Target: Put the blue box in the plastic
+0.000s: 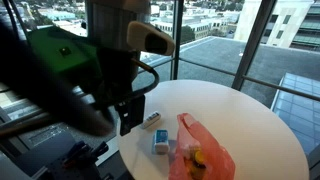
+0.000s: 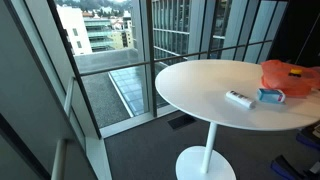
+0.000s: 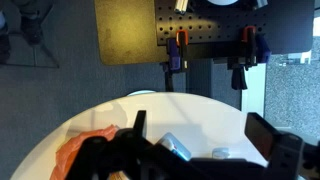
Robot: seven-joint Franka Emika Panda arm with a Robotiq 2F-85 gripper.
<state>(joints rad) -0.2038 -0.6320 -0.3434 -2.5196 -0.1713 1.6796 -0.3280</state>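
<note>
The gripper is nearest the wrist camera, its jaws spread wide and holding nothing, above the white table. At left, the orange plastic bag lies crumpled. Just beside it the blue box lies flat, small and rectangular. A white item follows. The box is probably light, stiff cardboard; grasp it across its narrow sides.

Tabletop: round, white, on a white pedestal.
Windows: floor-to-ceiling, dark frames.
Floor: grey carpet.
Outside: city buildings.
Light: daylight through the glass.
</note>
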